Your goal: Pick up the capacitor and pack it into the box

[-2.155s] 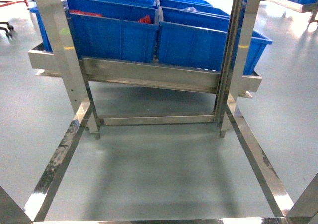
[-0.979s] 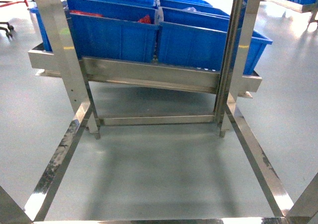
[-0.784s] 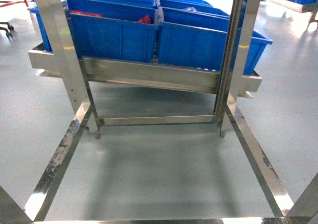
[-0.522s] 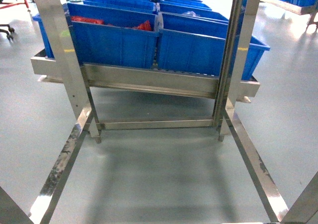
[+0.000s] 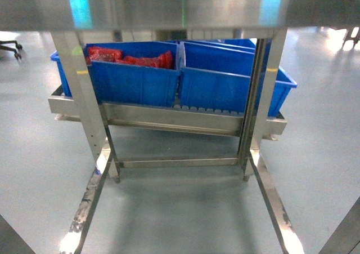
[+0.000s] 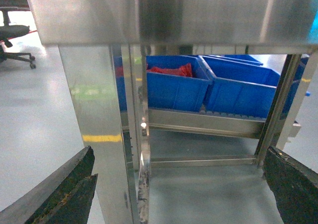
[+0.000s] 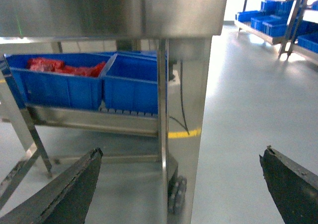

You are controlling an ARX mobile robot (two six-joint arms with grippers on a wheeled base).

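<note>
Head view: wide steel crossbeam (image 5: 180, 6) blocking whole top of frame, w/ blurred blue-green reflections at upper left & upper right. Below it, stainless rack (image 5: 169, 119) centre frame, on two uprights & floor rails running toward bottom corners. On rack shelf, two blue bins side by side: left blue bin (image 5: 132, 82) holding red packets (image 5: 132, 58) (contents too blurry to identify further), right blue bin (image 5: 225, 85) just beside it, touching or nearly so; inside not visible. Grey floor (image 5: 180, 209) all round. Office chair base barely seen at far left edge.

Left wrist view: left gripper (image 6: 179, 184) w/ dark fingers (image 6: 64, 194) spread wide apart, one at lower left corner, other at lower right corner, nothing between them but rack & floor. Steel upright (image 6: 104, 134) close in front, left of centre; same beam across top. Black office chair (image 6: 15, 40) upper left of frame.

Right wrist view: right gripper (image 7: 174, 189) likewise spread wide, one dark finger lower left, other lower right, holding nothing. Steel post (image 7: 181, 124) centre frame w/ yellow tape band partway up it. Bins at left-centre; more blue bins on far shelving (image 7: 268, 15) upper right.

Task items: no capacitor or pink box in sight in any view.
</note>
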